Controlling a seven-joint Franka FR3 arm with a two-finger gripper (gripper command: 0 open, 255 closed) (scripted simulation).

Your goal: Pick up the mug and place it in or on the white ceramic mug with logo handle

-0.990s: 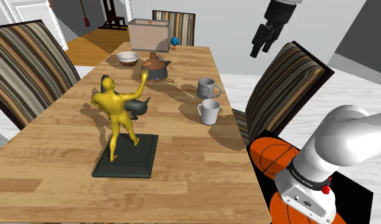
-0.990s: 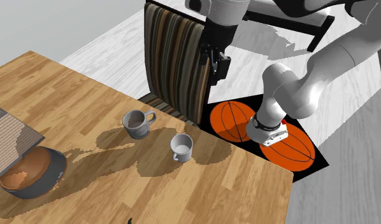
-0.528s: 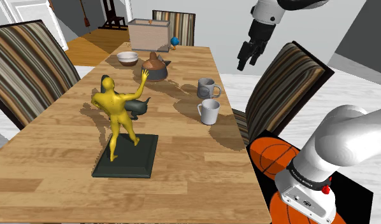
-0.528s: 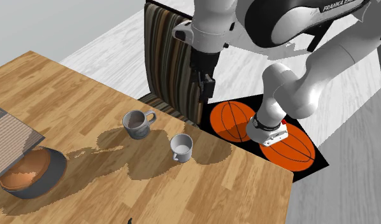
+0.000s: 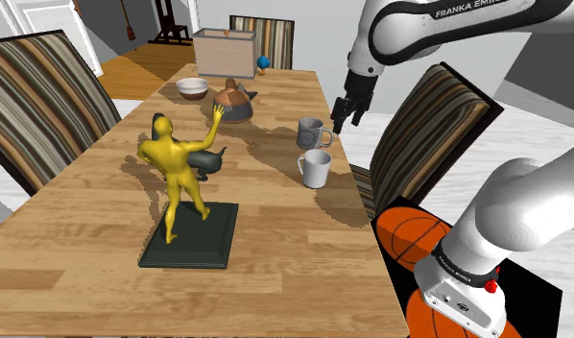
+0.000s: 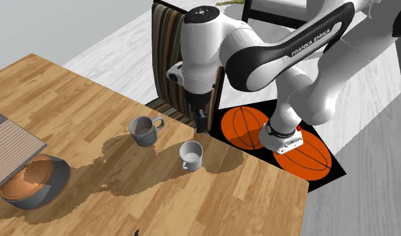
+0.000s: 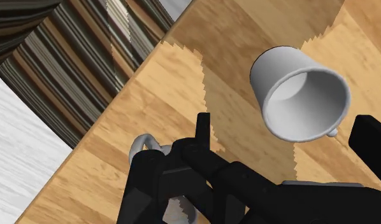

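Two mugs stand near the table's edge. The grey mug (image 5: 312, 132) (image 6: 144, 130) has a dark inside; the white mug (image 5: 315, 168) (image 6: 191, 155) (image 7: 301, 95) stands beside it, closer to the stand. My black gripper (image 5: 345, 115) (image 6: 201, 121) (image 7: 286, 132) hangs open above the table's edge, just off the grey mug on the striped chair's side, touching neither mug. In the wrist view the white mug lies ahead between the spread fingers, and the grey mug (image 7: 144, 145) is mostly hidden behind the hand.
A yellow figurine on a dark base (image 5: 184, 192) stands mid-table. Farther back are a brown lidded pot (image 5: 235, 101) (image 6: 28, 181), a white bowl (image 5: 191, 87) and a box (image 5: 224, 51). Striped chairs (image 5: 424, 125) (image 6: 182, 60) flank the wooden table (image 5: 275, 250).
The arm has swung down and to the shoulder view's left, bringing the gripper from high above the chair to just beside the grey mug. The fingers stayed open; the mugs have not moved.
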